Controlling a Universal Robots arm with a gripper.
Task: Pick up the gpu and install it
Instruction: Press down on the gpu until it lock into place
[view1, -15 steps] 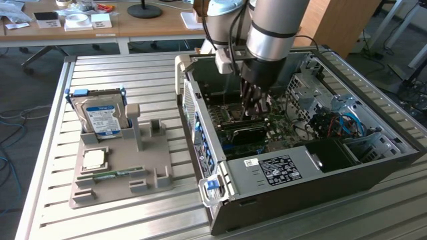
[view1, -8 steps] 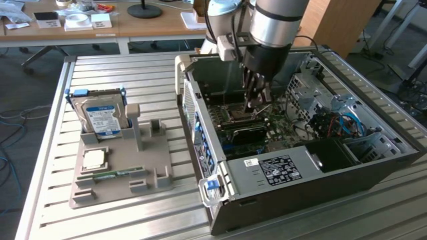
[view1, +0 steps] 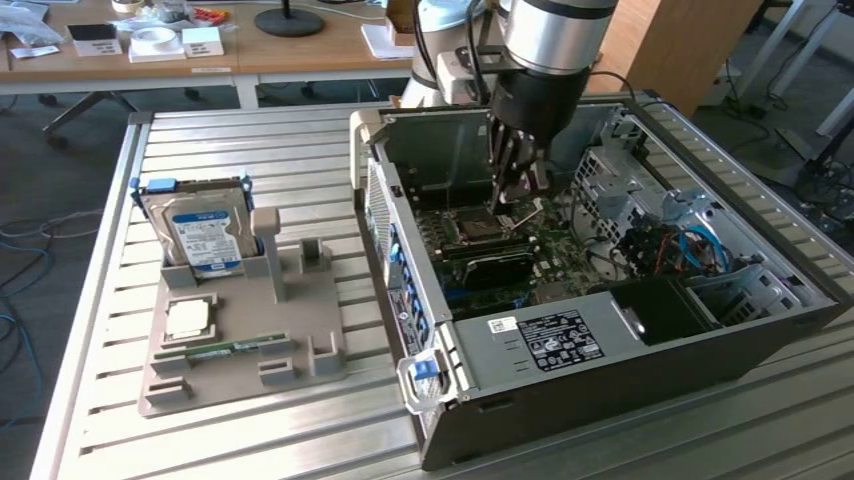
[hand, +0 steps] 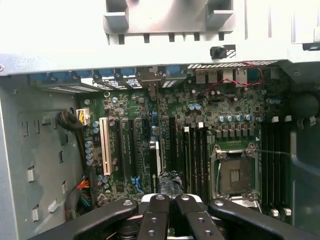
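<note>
No wording can be read in either view. The hard drive (view1: 203, 236) standing in the grey holder (view1: 240, 345) carries a blue and white label (view1: 208, 243), but its print is too small to make out. A black sticker (view1: 549, 337) with pale lettering and symbols sits on top of the box inside the computer case (view1: 601, 390), and a small white sticker (view1: 499, 325) lies just beside it; neither is legible. The circuit board (hand: 200, 130) in the wrist view shows no markings that can be read.
</note>
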